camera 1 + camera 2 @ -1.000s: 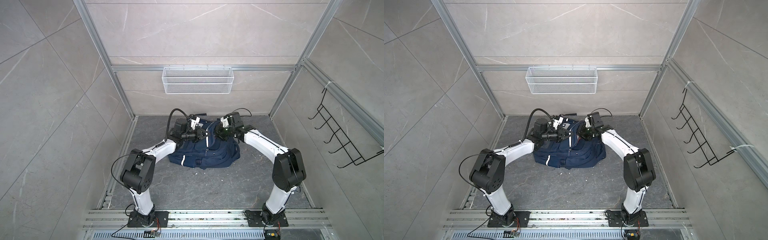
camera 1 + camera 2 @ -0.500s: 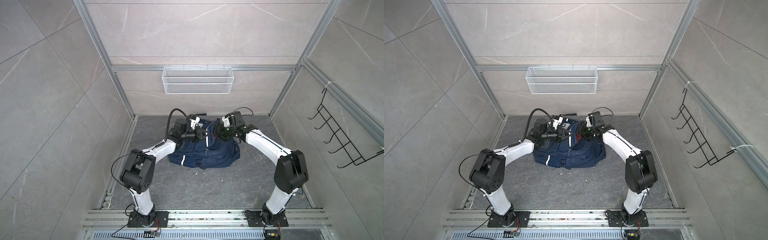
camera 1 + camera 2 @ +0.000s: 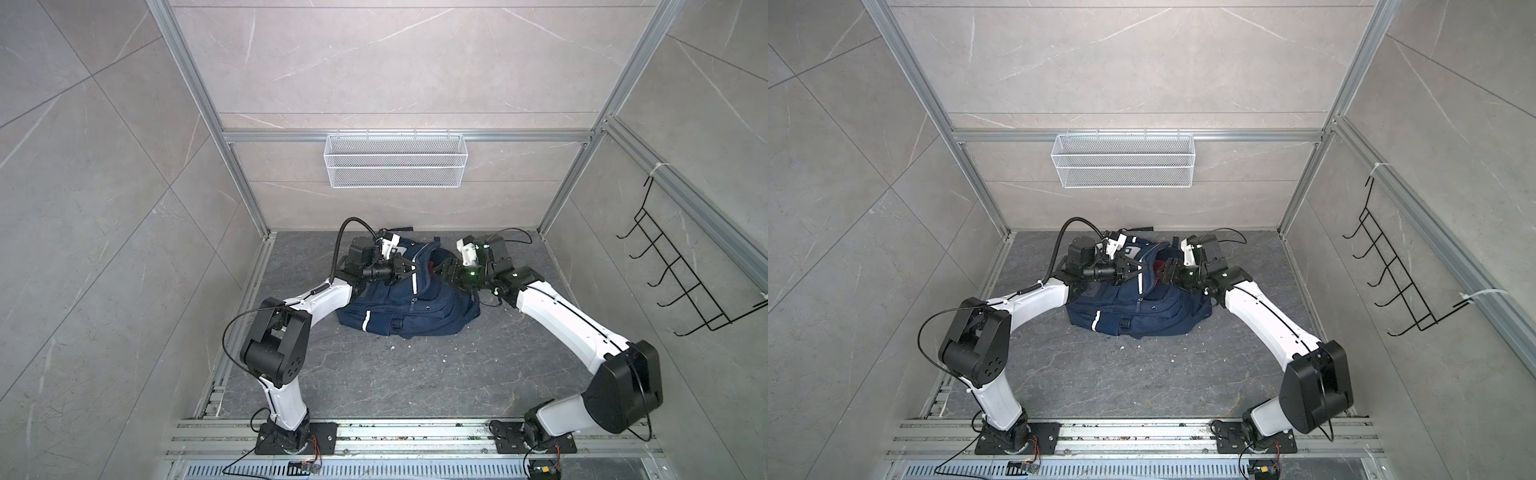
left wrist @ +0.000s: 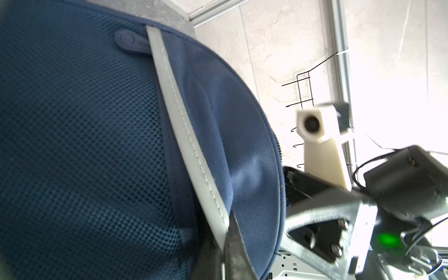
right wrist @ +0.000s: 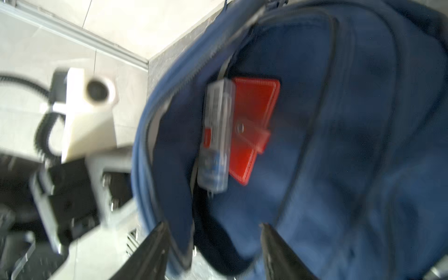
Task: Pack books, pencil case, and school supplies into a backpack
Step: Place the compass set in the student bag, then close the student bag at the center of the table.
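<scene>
Both at backpack point(image 3: 409, 307): L jaws pinch it, R jaws spread; red case point(image 5: 254, 121) inside.

Backpack point(image 3: 419, 309): navy, white stripes, dotted mesh panel. Case point(image 5: 257, 109): red. Plastic piece point(image 5: 217, 135): clear, bluish. Basket point(image 3: 395, 166): white wire mesh. Rack point(image 3: 685, 274): black wire. Floor point(image 3: 415, 374): dark grey, veined. Walls point(image 3: 395, 62): pale grey, marbled.

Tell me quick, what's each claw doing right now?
The left gripper is shut, pinching the backpack by its opening edge.
The right gripper is open, holding nothing; its jaws stand apart at the backpack's mouth.
</scene>
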Available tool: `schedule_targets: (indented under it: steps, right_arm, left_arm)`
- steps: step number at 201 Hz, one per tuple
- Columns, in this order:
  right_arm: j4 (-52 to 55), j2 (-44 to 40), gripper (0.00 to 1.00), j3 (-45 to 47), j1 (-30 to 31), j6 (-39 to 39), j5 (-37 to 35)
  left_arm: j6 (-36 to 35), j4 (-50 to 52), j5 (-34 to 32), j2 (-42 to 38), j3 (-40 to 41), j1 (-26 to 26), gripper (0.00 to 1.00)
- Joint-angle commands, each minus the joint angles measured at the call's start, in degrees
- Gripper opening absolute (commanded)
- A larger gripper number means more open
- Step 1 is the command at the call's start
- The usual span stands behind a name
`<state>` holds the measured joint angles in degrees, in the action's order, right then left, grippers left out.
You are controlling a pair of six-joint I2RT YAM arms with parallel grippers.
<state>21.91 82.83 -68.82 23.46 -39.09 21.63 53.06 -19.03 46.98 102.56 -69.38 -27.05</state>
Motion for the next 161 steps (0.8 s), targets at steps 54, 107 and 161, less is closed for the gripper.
schedule_targets:
  steps: [54, 107, 161]
  right_arm:
    - [-2.4, -3.5, 0.63, 6.1, 0.3, 5.7, 1.5]
    - [-3.8, -0.1, 0.63, 7.1, 0.4, 4.9, 3.1]
    - [2.9, -1.4, 0.62, 6.7, 0.4, 8.5, -0.4]
  left_arm:
    - [-10.9, 14.4, -2.9, -0.9, -5.2, -0.8, 0.1]
    - [-14.3, 22.5, -5.0, -6.4, -1.3, -1.0, 0.49]
    - [-18.4, 41.1, -14.2, -11.5, 2.9, -0.6, 0.68]
